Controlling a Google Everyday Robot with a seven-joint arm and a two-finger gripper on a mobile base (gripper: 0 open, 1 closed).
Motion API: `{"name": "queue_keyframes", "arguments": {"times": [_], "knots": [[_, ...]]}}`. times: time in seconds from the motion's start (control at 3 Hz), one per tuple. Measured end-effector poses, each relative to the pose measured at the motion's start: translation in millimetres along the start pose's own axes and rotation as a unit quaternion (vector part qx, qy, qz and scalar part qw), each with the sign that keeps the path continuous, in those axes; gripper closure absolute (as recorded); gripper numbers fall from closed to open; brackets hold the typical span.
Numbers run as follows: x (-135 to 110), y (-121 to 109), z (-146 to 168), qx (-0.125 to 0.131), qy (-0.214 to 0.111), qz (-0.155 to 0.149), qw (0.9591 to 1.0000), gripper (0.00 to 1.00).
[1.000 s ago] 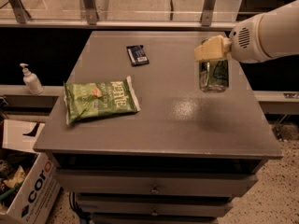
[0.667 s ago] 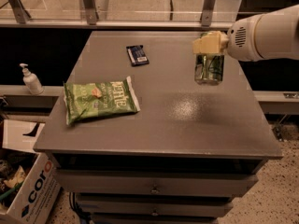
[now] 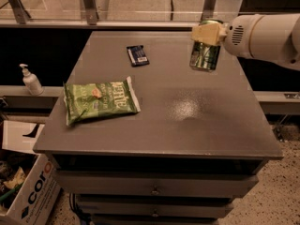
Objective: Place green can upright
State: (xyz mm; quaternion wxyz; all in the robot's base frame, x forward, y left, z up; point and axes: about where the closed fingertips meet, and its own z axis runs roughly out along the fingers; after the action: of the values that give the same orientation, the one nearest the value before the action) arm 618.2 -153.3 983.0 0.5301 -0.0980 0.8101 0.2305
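Green can (image 3: 205, 56), near upright, seems gripped at its top by the hand (image 3: 207, 33) over the table (image 3: 187, 130).

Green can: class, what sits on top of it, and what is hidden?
The gripper, far right over the table, clamps the top of the green can. Its pale finger covers the upper wall; the lid is mostly hidden.

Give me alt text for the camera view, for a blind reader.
The robot's two-finger gripper, reaching from the right, grips a small green metal drink can upright over the grey table, far right. A flat green chip bag and a dark blue packet lie further left.
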Motion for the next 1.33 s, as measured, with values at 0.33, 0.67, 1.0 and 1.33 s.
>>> {"name": "queue_keyframes", "arguments": {"times": [0.33, 0.67, 1.0, 1.33], "knots": [[-6, 5, 1, -0.001, -0.01, -0.009, 0.9999, 1.0], [-10, -8, -3, -0.008, -0.038, -0.002, 0.9992, 1.0], [-12, -12, -6, -0.037, -0.074, -0.04, 0.9958, 1.0], [-11, -2, 2, -0.084, -0.099, -0.102, 0.9862, 1.0]]}}
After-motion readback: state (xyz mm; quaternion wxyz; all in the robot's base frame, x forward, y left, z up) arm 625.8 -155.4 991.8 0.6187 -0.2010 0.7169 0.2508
